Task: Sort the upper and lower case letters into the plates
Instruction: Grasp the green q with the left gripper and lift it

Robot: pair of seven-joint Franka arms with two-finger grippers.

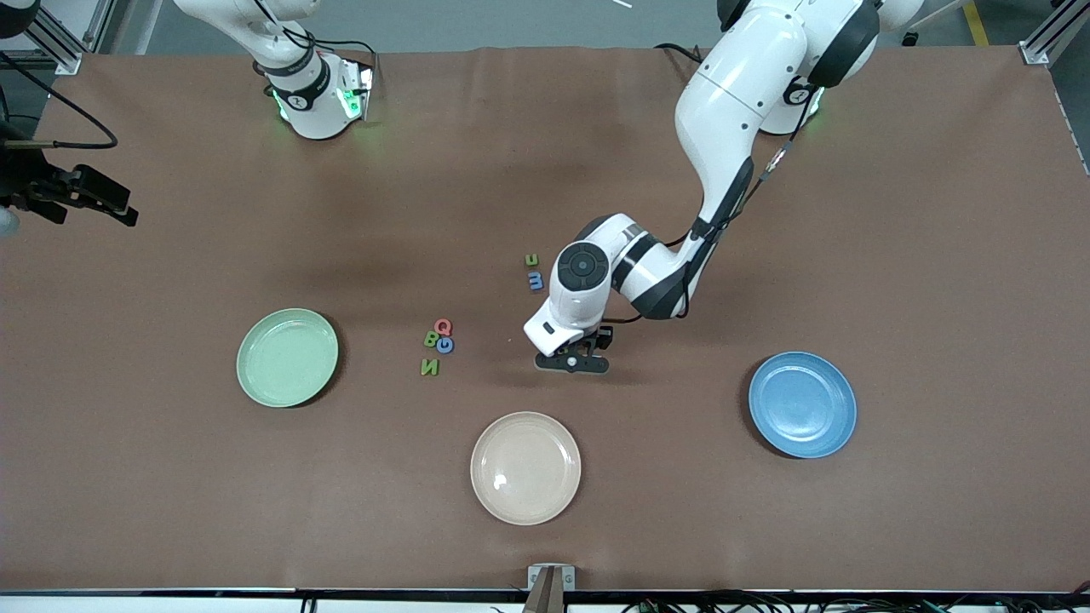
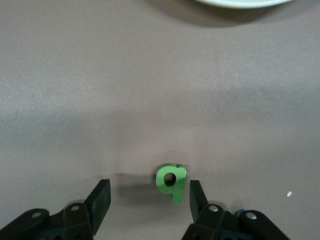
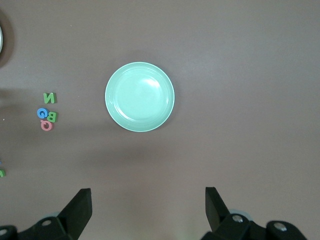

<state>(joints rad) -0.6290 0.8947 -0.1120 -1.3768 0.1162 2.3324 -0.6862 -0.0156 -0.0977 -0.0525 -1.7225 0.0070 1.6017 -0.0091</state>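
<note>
Brown table (image 1: 937, 255) carries three round shallow plates of equal size. Pale mint green plate (image 1: 287, 357) lies toward right arm's end, medium blue plate (image 1: 802, 404) toward left arm's end, cream-beige plate (image 1: 525, 467) between them and nearest to front camera.

Left gripper (image 1: 573, 361) is low over the table, between the letters and the blue plate. Its jaws stand partly open around a small green foam lower-case letter "q" (image 2: 171, 181); one finger (image 2: 196, 197) is just beside the letter, the other is apart, so no grip is seen.

Right gripper (image 3: 148, 205) waits high over the table, above the mint green plate, jaws wide, holding nothing.

Small letters: red Q (image 1: 443, 326), green B (image 1: 431, 340), blue G (image 1: 445, 345), green N (image 1: 430, 367) make a group; a green letter (image 1: 531, 260) and a blue letter (image 1: 536, 279) lie farther from front camera.
</note>
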